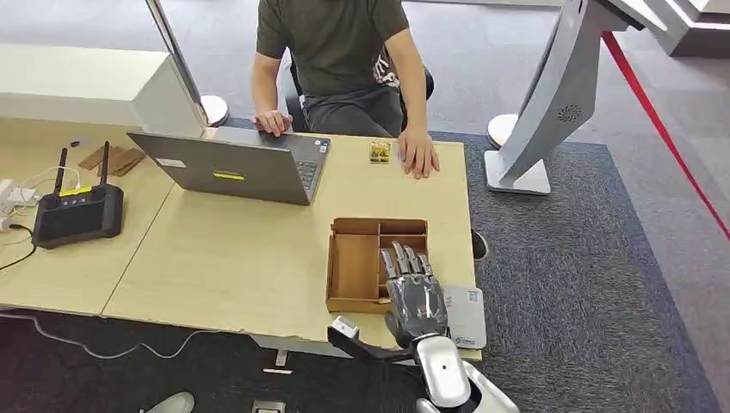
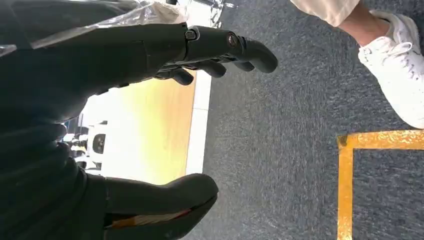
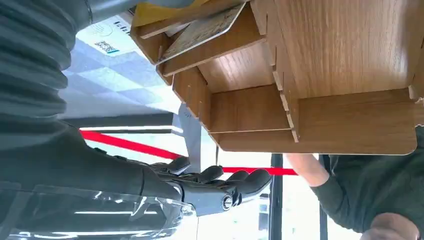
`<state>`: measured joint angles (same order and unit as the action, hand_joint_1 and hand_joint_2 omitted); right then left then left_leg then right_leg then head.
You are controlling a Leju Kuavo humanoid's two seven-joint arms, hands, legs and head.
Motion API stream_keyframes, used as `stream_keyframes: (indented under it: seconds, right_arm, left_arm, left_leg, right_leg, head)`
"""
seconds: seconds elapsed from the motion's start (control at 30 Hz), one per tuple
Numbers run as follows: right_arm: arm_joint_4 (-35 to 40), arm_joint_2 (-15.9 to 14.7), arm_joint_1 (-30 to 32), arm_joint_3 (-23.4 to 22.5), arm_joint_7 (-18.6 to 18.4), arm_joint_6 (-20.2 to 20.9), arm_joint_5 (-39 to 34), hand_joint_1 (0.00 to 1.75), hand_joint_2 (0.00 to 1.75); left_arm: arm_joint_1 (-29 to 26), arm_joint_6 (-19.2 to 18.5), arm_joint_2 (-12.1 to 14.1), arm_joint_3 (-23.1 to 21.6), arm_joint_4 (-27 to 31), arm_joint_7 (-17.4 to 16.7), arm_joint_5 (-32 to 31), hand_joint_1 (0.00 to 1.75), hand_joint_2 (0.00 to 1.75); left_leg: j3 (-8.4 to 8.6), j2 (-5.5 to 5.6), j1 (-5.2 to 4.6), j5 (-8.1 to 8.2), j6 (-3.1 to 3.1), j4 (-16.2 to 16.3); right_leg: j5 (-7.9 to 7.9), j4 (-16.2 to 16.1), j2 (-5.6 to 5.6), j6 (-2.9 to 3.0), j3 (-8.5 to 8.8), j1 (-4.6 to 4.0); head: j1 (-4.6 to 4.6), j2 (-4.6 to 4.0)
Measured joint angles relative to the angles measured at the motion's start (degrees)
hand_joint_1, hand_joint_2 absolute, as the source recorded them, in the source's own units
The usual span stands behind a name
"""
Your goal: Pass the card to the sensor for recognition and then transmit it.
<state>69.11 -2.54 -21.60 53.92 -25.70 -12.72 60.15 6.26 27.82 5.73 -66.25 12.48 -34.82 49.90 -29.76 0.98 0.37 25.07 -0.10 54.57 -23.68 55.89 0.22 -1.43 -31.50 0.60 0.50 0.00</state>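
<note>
Right hand (image 1: pixel 414 297) reaches over the wooden box (image 1: pixel 355 267) at the table's (image 1: pixel 232 258) near edge, fingers straight and spread, holding nothing. Card (image 3: pixel 202 30) lies in a box compartment. Left hand (image 2: pixel 150 55) hangs over carpet, fingers apart, empty.

No text can be read anywhere. The sensor pad (image 3: pixel 107 37) bears a QR code and small print too blurred to make out.

1 laptop (image 1: pixel 237 163), 1 tray (image 1: pixel 355 267), 1 card (image 3: pixel 202 31).
</note>
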Motion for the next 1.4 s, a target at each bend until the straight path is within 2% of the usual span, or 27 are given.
stream_keyframes:
  seconds: [0.83, 1.4]
  right_arm:
    - [-0.5, 0.0, 0.1, 0.0, -1.6, 2.3, -0.7, 0.0, 1.75]
    - [-0.5, 0.0, 0.0, -0.1, -2.0, 2.4, -0.9, 0.0, 1.75]
  left_arm:
    - [0.0, 0.9, -0.1, 0.0, 0.0, 0.0, -0.2, 0.0, 1.75]
    - [0.0, 0.9, -0.1, 0.0, 0.0, -0.1, -0.2, 0.0, 1.75]
  left_leg:
    - [0.0, 0.0, 0.0, 0.0, 0.0, 0.0]
    - [0.0, 0.0, 0.0, 0.0, 0.0, 0.0]
  right_leg:
    - [0.0, 0.0, 0.0, 0.0, 0.0, 0.0]
    - [0.0, 0.0, 0.0, 0.0, 0.0, 0.0]
  head:
    - [0.0, 0.0]
    - [0.0, 0.0]
